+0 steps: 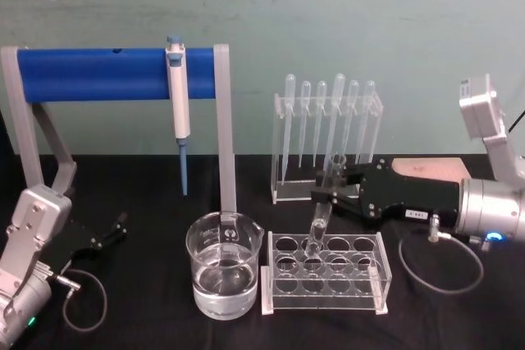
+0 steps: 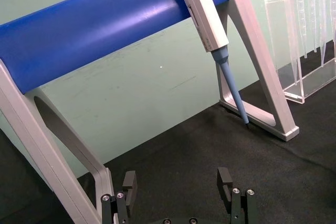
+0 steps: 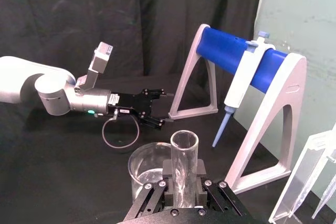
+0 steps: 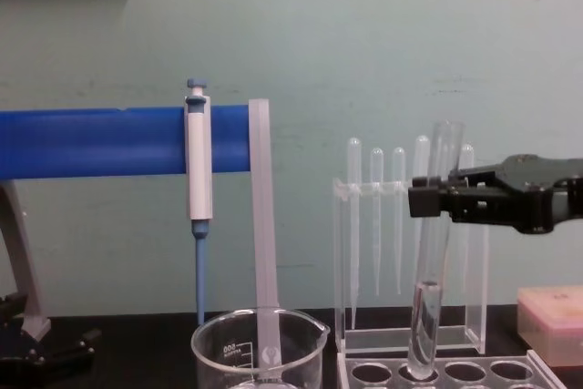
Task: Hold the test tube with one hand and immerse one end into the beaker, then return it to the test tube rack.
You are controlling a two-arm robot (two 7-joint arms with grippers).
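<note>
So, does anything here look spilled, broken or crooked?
Nothing spilled or broken. Only the clear glass test tube leans slightly, held by the right end effector, lower end at the clear holed rack. Left end effector sits parked.

- Clear glass test tube (image 1: 317, 234) with flared rim: nearly upright, slightly tilted, rounded bottom at a back-row hole of the clear plastic rack (image 1: 328, 294), clamped on its upper part by the black right end effector (image 1: 326, 188).
- Wide clear glass beaker (image 1: 199, 261) with spout: upright on the black counter (image 1: 148, 202), just left of the rack, partly filled with clear liquid.
</note>
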